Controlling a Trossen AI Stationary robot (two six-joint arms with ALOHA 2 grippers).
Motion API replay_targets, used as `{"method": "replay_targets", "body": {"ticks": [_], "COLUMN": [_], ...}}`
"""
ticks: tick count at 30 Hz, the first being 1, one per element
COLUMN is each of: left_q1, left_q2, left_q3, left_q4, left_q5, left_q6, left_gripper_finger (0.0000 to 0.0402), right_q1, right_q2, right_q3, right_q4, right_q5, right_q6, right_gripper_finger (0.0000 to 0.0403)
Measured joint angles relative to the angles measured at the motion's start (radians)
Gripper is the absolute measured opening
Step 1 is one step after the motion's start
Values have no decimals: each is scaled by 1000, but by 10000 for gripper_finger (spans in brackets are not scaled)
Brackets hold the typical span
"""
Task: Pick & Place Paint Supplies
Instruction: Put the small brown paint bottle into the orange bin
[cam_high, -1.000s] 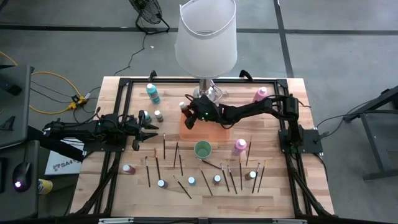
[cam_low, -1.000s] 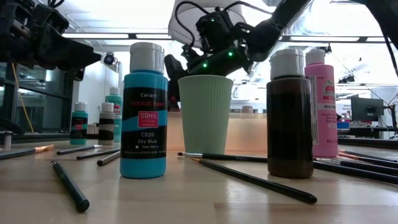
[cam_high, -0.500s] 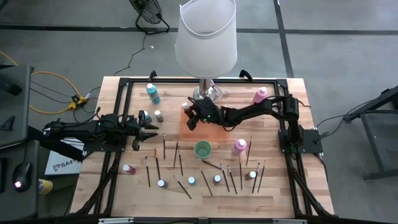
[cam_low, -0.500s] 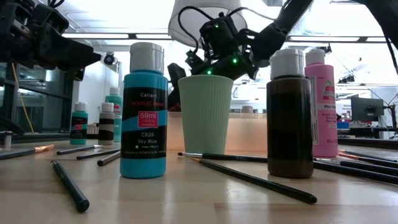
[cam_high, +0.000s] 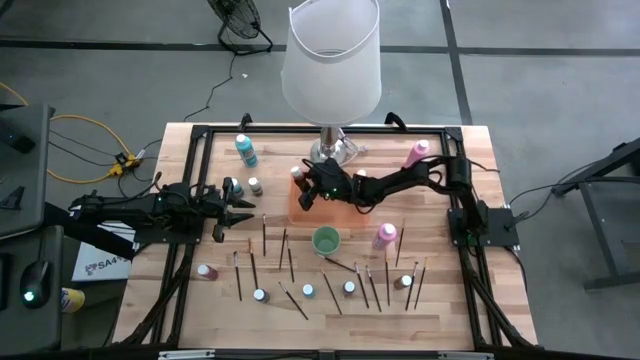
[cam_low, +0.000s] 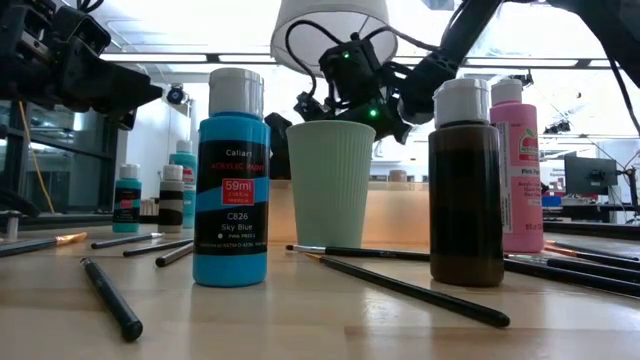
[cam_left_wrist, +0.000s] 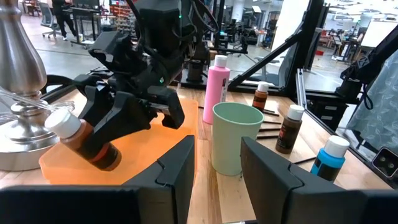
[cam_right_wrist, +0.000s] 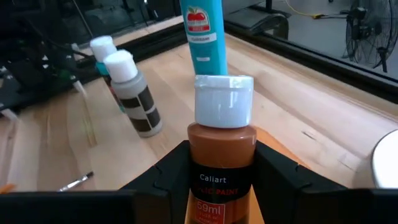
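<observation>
My right gripper (cam_high: 301, 186) reaches from the table's right over the left end of the orange tray (cam_high: 346, 213), near the lamp base. It is shut on a brown paint bottle with a white cap (cam_left_wrist: 81, 140), also seen in the right wrist view (cam_right_wrist: 221, 155). My left gripper (cam_high: 243, 210) hovers open left of the tray, holding nothing; its fingers (cam_left_wrist: 177, 171) frame the green cup (cam_left_wrist: 236, 138) farther off. Small bottles and dark-handled brushes (cam_high: 264, 236) lie across the near half of the table. My right gripper pinches the brown bottle's body (cam_right_wrist: 221, 175) between its two fingers, below the white cap (cam_right_wrist: 224, 99). The fingers (cam_left_wrist: 127, 118) come slanting down from the table's right. The bottle is tilted, cap toward the lamp; whether its base (cam_left_wrist: 102, 159) touches the tray I cannot tell.
The white-shaded lamp (cam_high: 332, 60) stands at the far side, its silver base (cam_left_wrist: 18, 112) beside the tray. A teal bottle (cam_high: 245, 150) and a pink one (cam_high: 418, 152) stand far; another pink bottle (cam_high: 385, 235) and the cup (cam_high: 326, 240) stand mid-table. A sky-blue bottle (cam_low: 232, 195) and a brown one (cam_low: 465, 190) stand near.
My right gripper, still holding the brown bottle, has sunk a little over the tray's left end and tipped, while the arm's elbow has dropped lower. My left arm has kept still.
</observation>
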Motion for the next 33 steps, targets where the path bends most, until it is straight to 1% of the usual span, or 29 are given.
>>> {"method": "replay_targets", "body": {"ticks": [4,6,11,23,33], "left_q1": [0,0,0,0,0], "left_q2": [0,0,0,0,0], "left_q3": [0,0,0,0,0], "left_q4": [0,0,0,0,0], "left_q5": [0,0,0,0,0], "left_q6": [0,0,0,0,0], "left_gripper_finger": [126,126,126,126,126], "right_q1": [0,1,1,1,1], "right_q2": [13,24,29,29,22], "right_q3": [0,2,0,0,0], "right_q4": [44,64,55,58,52], "right_q5": [-6,16,23,21,72], "right_q6": [-45,-48,-43,-46,-76], "right_gripper_finger": [169,186,215,219,220]}}
